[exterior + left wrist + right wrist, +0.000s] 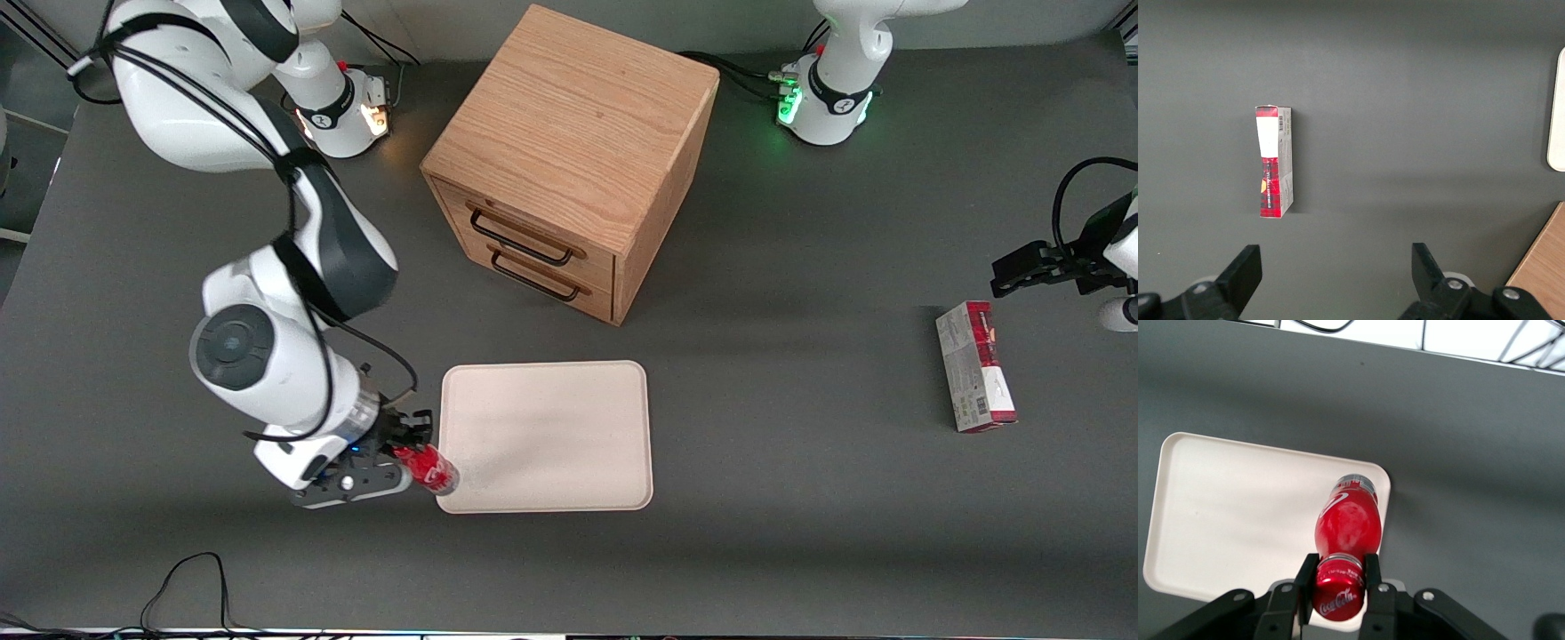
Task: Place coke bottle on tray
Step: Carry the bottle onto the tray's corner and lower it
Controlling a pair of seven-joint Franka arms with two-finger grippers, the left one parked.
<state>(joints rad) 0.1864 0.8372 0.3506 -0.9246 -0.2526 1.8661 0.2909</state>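
Note:
The coke bottle point(430, 468), with red cap and red label, hangs tilted in my right gripper point(411, 449). The gripper is shut on its cap and neck. The bottle is held over the corner of the cream tray point(551, 427) that is nearest the front camera, at the working arm's end. In the right wrist view the two fingers point(1307, 580) clamp the red cap of the bottle point(1346, 520), and its clear base is over the tray's point(1238, 507) rim at a corner. I cannot tell whether the base touches the tray.
A wooden drawer cabinet point(569, 160) with two handled drawers stands farther from the front camera than the tray. A red-and-grey carton point(975, 366) lies toward the parked arm's end of the table; it also shows in the left wrist view point(1274, 162).

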